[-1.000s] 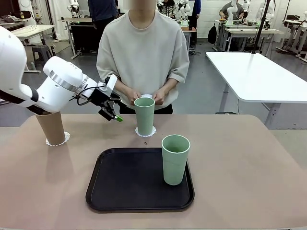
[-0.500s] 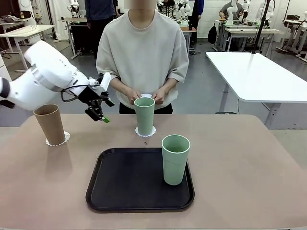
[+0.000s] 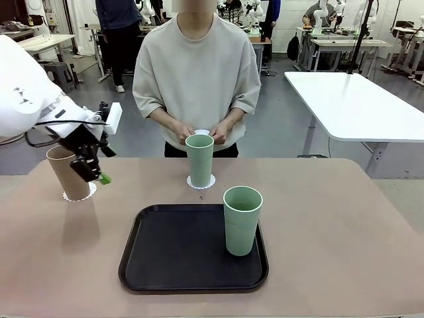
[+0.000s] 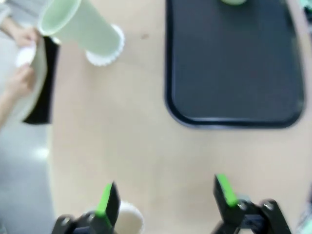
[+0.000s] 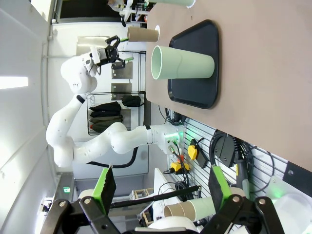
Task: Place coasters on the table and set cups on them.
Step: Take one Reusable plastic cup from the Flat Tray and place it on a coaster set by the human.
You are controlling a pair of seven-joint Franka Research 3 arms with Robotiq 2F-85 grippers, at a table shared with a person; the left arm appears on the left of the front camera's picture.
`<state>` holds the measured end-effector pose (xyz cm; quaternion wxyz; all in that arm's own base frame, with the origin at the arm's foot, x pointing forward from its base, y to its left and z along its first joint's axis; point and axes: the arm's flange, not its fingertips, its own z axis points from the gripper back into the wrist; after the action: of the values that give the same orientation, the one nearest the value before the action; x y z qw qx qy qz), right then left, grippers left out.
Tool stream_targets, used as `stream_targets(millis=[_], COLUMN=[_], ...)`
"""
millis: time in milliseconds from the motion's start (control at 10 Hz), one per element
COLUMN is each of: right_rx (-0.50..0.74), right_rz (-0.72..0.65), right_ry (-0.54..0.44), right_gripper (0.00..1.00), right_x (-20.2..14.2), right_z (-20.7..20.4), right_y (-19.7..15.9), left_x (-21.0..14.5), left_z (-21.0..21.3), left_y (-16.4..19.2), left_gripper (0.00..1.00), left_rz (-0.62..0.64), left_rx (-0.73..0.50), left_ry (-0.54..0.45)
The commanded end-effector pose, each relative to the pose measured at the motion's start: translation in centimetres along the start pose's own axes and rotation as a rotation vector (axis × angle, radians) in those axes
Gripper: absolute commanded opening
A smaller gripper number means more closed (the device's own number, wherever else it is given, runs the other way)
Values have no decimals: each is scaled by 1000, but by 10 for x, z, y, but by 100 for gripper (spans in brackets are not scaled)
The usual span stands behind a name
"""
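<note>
The tan-brown cup (image 3: 69, 173) stands on a coaster (image 3: 81, 194) at the table's (image 3: 344, 218) far left. My left gripper (image 3: 93, 167) hangs open just to its right, holding nothing; its green-padded fingers (image 4: 108, 201) stand wide apart over bare tabletop. One mint cup (image 3: 199, 159) sits on a coaster (image 3: 201, 183) in front of the person, and another mint cup (image 3: 242, 220) stands on the black tray (image 3: 179, 255). The person's hands hold a white coaster (image 3: 203, 133) behind the middle cup. My right gripper (image 5: 161, 187) is open and empty, off the table's near edge.
The tray lies in the near middle of the table. The person (image 3: 197, 73) stands at the far edge. A white-topped table (image 3: 358, 99) stands behind on the right. Bare tabletop lies right of the tray.
My left arm has drawn back to the left, from near the middle mint cup to beside the tan cup, gripper still open. The cups and the person's hands have not moved.
</note>
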<state>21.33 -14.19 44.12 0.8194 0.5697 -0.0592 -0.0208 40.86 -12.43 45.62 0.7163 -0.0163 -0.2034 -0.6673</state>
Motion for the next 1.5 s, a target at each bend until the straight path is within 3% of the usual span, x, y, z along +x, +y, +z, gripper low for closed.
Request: stream_targets(millis=[0, 200, 300, 400, 1300, 1400], right_rx=[13, 13, 13, 13, 13, 13], right_rz=[4, 4, 4, 4, 4, 4], right_ry=[0, 0, 0, 0, 0, 0], right_gripper=[100, 100, 100, 100, 100, 100], right_x=[0, 0, 0, 0, 0, 0], right_z=[1, 1, 1, 1, 1, 1], right_y=[0, 0, 0, 0, 0, 0], left_x=[12, 17, 20, 11, 9, 4], left_z=[20, 25, 28, 22, 23, 33], left_y=[-18, -23, -20, -26, -24, -44], left_gripper=[100, 100, 100, 100, 100, 100], left_rz=[-39, -61, -80, -50, -62, 118], left_rx=[-80, -74, 4, -68, -73, -81], left_ry=[124, 176, 133, 168, 144, 41])
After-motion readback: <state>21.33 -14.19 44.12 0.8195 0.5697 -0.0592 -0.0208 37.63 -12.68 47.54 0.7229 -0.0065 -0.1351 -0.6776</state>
